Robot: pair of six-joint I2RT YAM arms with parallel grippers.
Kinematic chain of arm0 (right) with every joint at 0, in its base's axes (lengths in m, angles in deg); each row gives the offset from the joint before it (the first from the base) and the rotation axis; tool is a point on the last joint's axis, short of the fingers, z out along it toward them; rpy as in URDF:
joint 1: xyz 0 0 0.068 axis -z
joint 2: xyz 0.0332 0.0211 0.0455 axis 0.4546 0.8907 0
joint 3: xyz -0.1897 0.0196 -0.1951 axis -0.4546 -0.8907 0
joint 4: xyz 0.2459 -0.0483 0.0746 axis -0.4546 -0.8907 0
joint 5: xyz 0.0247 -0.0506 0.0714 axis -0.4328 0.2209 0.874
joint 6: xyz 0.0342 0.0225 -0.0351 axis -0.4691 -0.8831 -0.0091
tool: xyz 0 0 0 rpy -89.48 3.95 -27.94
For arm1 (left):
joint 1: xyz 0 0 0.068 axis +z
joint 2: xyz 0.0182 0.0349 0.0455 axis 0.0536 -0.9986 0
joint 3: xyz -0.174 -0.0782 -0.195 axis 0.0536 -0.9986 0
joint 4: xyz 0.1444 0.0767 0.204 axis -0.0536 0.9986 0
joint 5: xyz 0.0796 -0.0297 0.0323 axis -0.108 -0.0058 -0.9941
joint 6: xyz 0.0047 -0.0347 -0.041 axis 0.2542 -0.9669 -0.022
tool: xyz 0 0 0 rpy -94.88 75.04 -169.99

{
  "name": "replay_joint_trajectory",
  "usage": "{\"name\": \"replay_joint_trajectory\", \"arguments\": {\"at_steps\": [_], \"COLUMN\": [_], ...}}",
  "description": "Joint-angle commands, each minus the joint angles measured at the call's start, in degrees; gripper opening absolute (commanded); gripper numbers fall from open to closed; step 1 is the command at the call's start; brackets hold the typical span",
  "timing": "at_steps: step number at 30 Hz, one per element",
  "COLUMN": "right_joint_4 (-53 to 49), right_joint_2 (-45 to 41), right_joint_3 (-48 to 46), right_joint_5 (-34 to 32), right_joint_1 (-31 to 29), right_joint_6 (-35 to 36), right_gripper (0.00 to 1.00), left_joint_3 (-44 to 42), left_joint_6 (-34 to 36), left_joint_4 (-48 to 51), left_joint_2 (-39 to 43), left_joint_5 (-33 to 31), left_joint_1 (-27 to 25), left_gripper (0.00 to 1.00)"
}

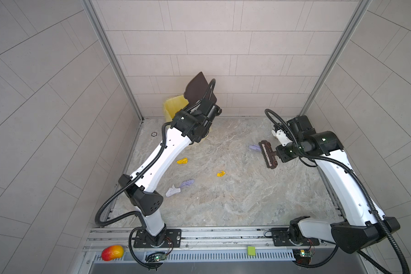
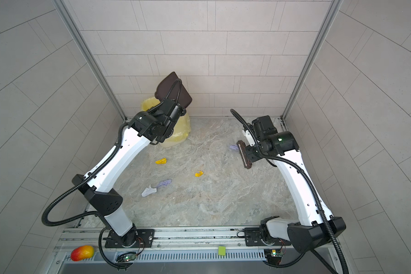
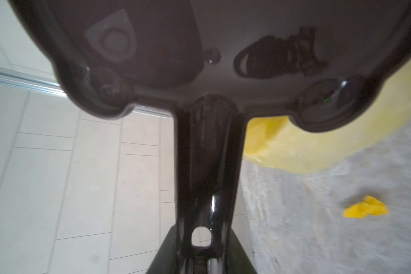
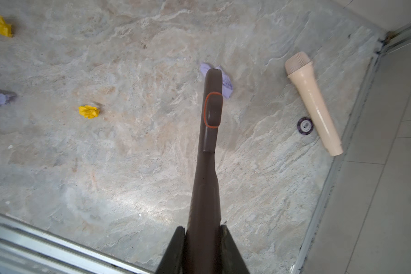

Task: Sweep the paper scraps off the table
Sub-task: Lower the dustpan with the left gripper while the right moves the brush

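Partly done, I judge: five scraps [image 1: 221, 174] lie on the bench [image 1: 247, 201], one lilac scrap [image 1: 254, 147] at 2 o'clock beside the brush [image 1: 267, 154] clamped in the right claw [image 4: 203, 251], the rest from centre toward 9 o'clock; the left claw [image 3: 202, 258] grips the dustpan [image 1: 199, 87] above the bin [image 1: 172, 106].

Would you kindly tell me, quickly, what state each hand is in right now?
Left hand: shut on the dustpan handle.
Right hand: shut on the brush handle.
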Motion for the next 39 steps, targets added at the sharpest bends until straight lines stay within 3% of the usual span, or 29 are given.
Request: {"name": "replay_joint_trajectory", "arguments": {"at_steps": [1, 5, 21, 33, 39], "right_joint_4": [6.43, 9.57, 22.94, 23.77, 21.34], "right_joint_2": [1.22, 3.76, 12.01, 24.84, 26.64], "right_joint_3": [3.21, 4.50, -1.48, 2.56, 1.87], "right_joint_5": [-6.86, -10.13, -15.03, -18.39, -16.98], "right_joint_1": [-0.34, -1.41, -5.98, -6.56, -7.49], "right_joint_6": [5.10, 9.22, 29.12, 36.20, 38.42], "right_gripper": [0.00, 0.00, 0.00, 0.00, 0.00], "left_joint_3": [-5.74, -10.92, -37.10, -46.63, -49.76], "left_joint_6": [-13.15, -19.04, -24.77, -30.10, -32.14], "left_joint_4": [5.29, 4.99, -6.66, -10.64, -10.49], "left_joint_2": [1.94, 3.89, 14.27, 17.57, 20.82], "left_joint_5": [9.51, 16.42, 37.48, 41.79, 41.93], "left_joint_1": [-2.58, -4.58, -11.36, -16.43, -16.81], "left_gripper": [0.00, 0.00, 0.00, 0.00, 0.00]}}
